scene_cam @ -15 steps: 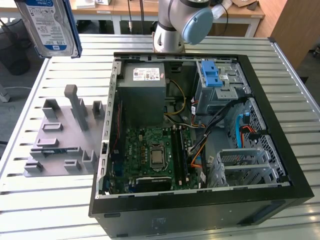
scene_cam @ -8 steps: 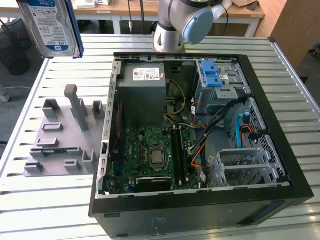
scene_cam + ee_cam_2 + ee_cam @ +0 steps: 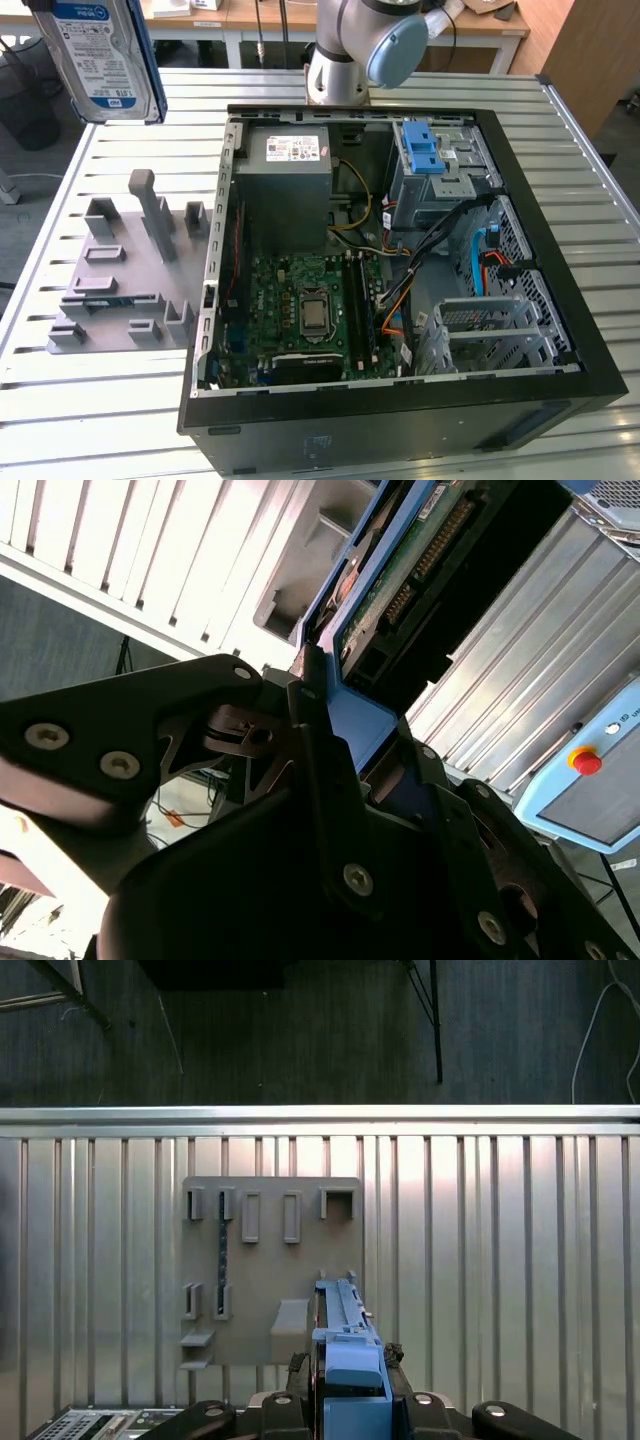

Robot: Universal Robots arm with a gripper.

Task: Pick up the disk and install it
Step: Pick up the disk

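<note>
Ribbed silver metal surface (image 3: 110,430) is carrying the whole setup. Big black open-sided desktop computer case (image 3: 400,425) is lying on it, motherboard facing up, w/ a grey boxy power supply (image 3: 290,175) at the far end and a silver perforated drive cage (image 3: 490,320) near the front wall. Flat grey slotted fixture plate (image 3: 110,275) is lying just beside the case, on the exterior view's left. Flat rectangular silver-metal disk (image 3: 100,50) w/ white-and-blue label is hanging high in the air over that plate, clear of surface and case. Black two-finger tool (image 3: 360,725) is clenching the disk by its blue plastic carrier bracket (image 3: 350,1370). In both wrist views it is pinching bracket plastic, not the drive body.

Handling, as a judgement: disk is prob. dense, rigid and shock-sensitive, w/ a bare green circuit board (image 3: 400,570) showing on one face. Bracket plastic is likely smooth and flexing a bit, so the best hold is squarely on the bracket's stiff end, away from board & connector.
</note>
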